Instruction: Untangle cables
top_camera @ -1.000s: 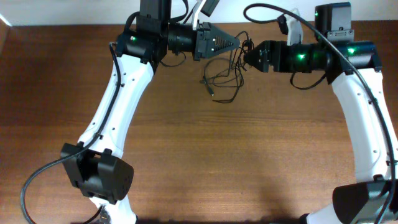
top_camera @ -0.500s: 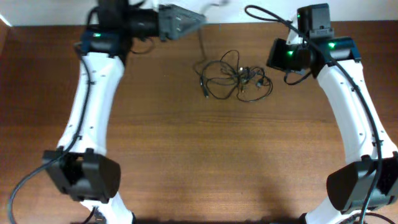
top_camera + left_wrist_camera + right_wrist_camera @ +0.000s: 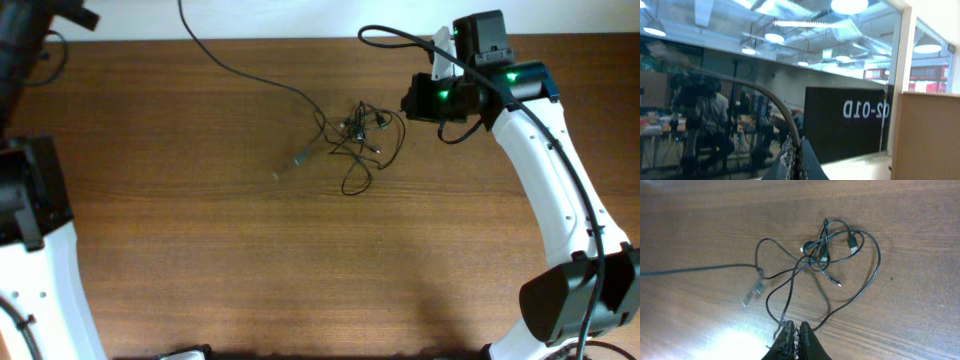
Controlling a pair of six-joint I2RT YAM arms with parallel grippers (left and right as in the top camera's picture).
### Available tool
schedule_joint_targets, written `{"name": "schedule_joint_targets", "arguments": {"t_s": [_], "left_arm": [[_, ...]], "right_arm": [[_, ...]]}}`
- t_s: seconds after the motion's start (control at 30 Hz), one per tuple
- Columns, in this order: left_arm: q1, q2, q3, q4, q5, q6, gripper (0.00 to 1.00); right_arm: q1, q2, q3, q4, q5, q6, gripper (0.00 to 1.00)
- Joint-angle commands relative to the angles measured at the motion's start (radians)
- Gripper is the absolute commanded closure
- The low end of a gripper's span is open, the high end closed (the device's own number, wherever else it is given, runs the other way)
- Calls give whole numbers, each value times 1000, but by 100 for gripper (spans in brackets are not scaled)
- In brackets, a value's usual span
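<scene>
Overhead, the cables (image 3: 355, 140) lie in a loose tangle on the far half of the table (image 3: 300, 260). One cord (image 3: 250, 73) runs up-left out of view. At the left wrist, the left gripper (image 3: 796, 155) is clamped on that cord. At the right wrist, the right gripper (image 3: 796, 332) has its fingers together beside the tangle. Two strands pass behind the tips, and I cannot tell whether they are pinched.

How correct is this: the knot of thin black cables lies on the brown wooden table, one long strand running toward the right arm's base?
The knot of thin black cables lies on the brown wooden table, but the overhead view shows its long strand running toward the far left instead.
</scene>
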Motion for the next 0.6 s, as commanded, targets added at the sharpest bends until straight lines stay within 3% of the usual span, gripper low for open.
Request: {"name": "schedule_joint_targets", "arguments": {"t_s": [0.0,0.17,0.27,0.33,0.4,0.43,0.47,0.5,0.57], "left_arm": [[6,-11,35,224,-198,-137,100],[6,6,35,284,-172,-322,100],[6,30,35,317,-228,-428,100],[6,63,35,236,-188,-555,100],[3,150,35,48,93,-395,100],[2,193,35,-167,222,-157,100],[2,210,35,-404,199,31,100],[2,217,35,-692,-15,201,100],[5,221,35,-975,-568,286,100]], "right_arm": [[0,-1,-4,-6,-5,-14,93],[0,-1,-4,-10,-5,-14,93],[0,-1,-4,-12,-5,-14,93],[0,-1,-4,-13,-5,-14,93],[0,-1,-4,-24,-5,-34,93],[0,-1,-4,-34,3,-40,93],[-3,-1,-4,-39,7,-40,93],[-3,-1,-4,-40,7,-40,93],[-3,-1,-4,-39,6,-40,93]]}}
